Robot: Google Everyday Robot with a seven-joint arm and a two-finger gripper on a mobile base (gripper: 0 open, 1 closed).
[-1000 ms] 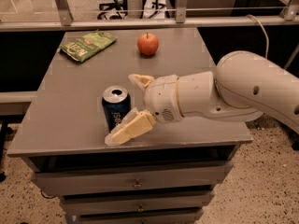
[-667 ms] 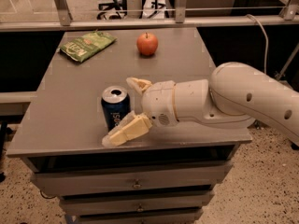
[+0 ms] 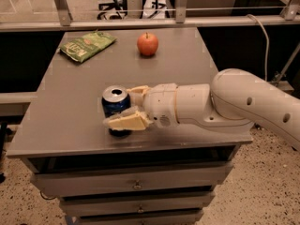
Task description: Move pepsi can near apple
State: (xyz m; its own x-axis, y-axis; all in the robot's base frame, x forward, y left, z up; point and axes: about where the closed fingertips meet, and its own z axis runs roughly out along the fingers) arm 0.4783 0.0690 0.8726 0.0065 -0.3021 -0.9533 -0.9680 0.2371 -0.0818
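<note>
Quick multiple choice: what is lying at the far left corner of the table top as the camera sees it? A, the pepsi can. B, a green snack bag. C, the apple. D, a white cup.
B: the green snack bag lies at the far left corner, the apple sits further right along the back, and the pepsi can stands near the front edge with the gripper right at it.
</note>
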